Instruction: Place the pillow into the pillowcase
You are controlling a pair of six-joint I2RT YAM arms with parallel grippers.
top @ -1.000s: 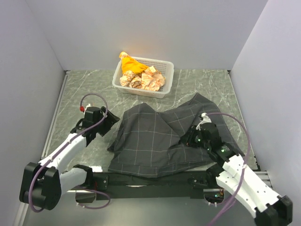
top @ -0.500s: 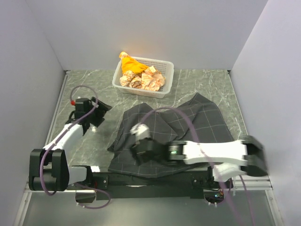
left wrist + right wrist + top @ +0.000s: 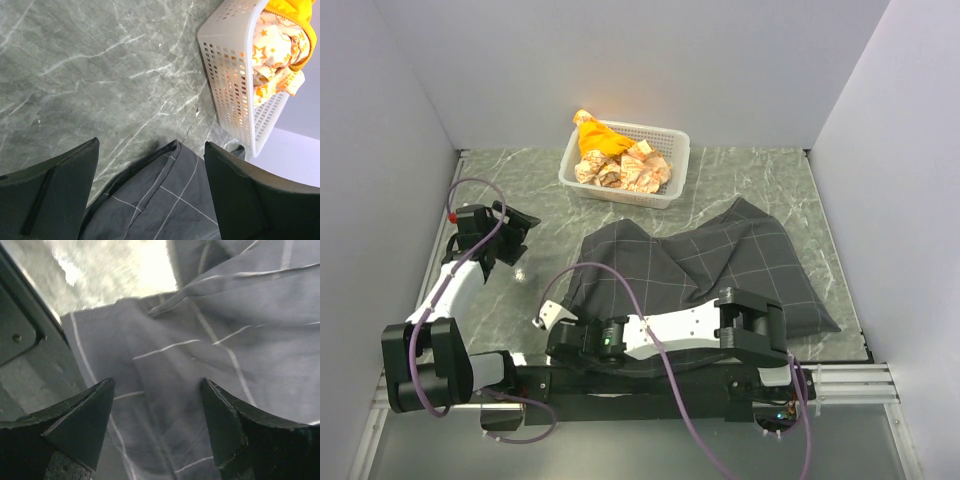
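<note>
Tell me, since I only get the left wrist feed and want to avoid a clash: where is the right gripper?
Observer: The right gripper hangs over the near left corner of the pillowcase, close to the table's front edge.
Operator: Is it holding the pillowcase?
Observer: No. Its jaws stand open above the pillowcase, with nothing between them.

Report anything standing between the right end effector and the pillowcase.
Nothing visible does. The right end effector hangs open at the near left corner of the pillowcase, with only bare checked fabric showing between its fingers.
</note>
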